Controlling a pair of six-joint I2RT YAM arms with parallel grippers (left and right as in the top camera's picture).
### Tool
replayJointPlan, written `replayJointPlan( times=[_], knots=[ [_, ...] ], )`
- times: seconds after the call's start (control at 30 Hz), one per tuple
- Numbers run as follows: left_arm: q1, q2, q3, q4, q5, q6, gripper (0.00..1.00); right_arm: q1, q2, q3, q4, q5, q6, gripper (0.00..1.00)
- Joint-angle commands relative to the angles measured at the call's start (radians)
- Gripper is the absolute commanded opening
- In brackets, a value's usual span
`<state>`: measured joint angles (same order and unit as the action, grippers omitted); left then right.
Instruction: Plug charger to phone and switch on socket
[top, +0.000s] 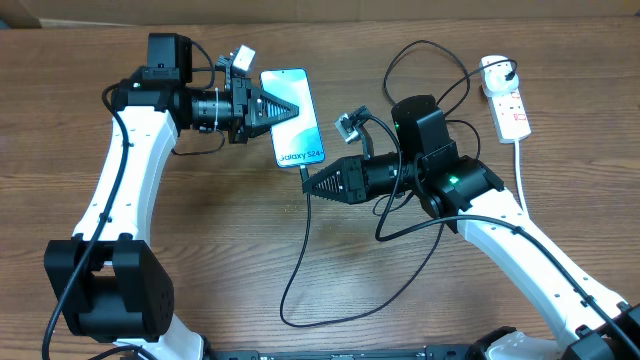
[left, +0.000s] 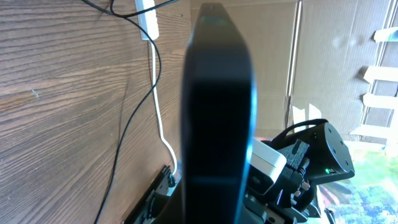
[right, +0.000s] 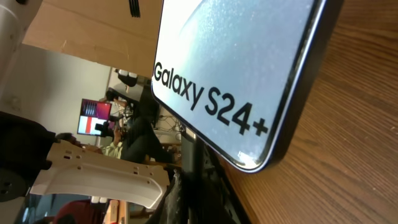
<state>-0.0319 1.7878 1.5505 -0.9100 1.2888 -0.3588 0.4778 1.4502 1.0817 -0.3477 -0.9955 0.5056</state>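
Left gripper lies level, clamped on the phone at its left edge. Right gripper meets the bottom edge, seemingly pinching the charger.

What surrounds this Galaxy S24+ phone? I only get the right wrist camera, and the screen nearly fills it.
Observer: The left gripper is shut on the phone, near its middle.
Operator: Any cable near it?
Observer: The charger, a thin black cable, reaches the phone's bottom edge, right at the right gripper and its closed tips.
Operator: Where would it get power?
Observer: The socket, a white block, lies at the far right of the table with a white plug in it.
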Motion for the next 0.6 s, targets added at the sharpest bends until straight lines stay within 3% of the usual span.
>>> replayJointPlan(
  times=[0.0, 0.57],
  knots=[
    [-0.008, 0.003, 0.015, -0.010, 0.073, 0.036, 0.04, -0.009, -0.012, 0.026, 0.026, 0.026, 0.029, 0.04],
    [-0.008, 0.003, 0.015, -0.010, 0.099, 0.045, 0.04, -0.009, 0.011, 0.026, 0.034, 0.037, 0.078, 0.04]
  ],
)
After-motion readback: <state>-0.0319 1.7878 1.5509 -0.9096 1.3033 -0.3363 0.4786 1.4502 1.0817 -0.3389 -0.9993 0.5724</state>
